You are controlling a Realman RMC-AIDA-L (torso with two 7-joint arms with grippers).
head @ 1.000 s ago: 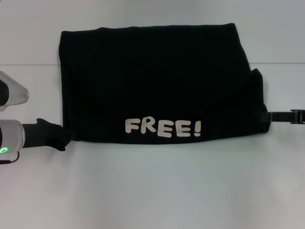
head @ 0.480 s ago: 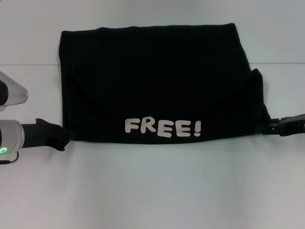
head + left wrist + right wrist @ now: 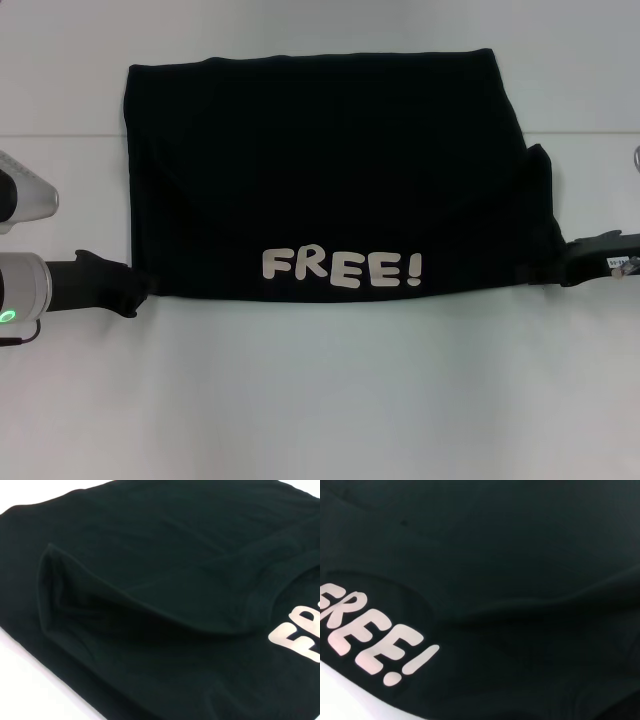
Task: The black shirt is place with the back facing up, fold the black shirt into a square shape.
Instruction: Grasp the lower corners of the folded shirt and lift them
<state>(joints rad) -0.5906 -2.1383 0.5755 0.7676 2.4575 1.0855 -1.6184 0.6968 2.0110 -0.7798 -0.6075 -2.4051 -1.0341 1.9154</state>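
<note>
The black shirt [image 3: 330,170] lies folded into a wide rectangle on the white table [image 3: 330,400]. Cream letters "FREE!" [image 3: 342,268] run along its near edge. A sleeve bulges out at the right side. My left gripper [image 3: 135,287] is at the shirt's near left corner, touching the cloth. At the near right corner is my right gripper [image 3: 565,270], against the cloth. The left wrist view shows the shirt [image 3: 150,580] with a fold ridge and part of the lettering [image 3: 300,640]. In the right wrist view there is only the shirt [image 3: 520,555], the lettering [image 3: 370,645] and a bit of white table.
A table seam or edge line runs across behind the shirt at mid height. White table surface lies in front of the shirt and on both sides of it.
My right gripper has dropped a little toward the near right corner of the shirt and closed in on it. The left gripper and the shirt have hardly moved.
</note>
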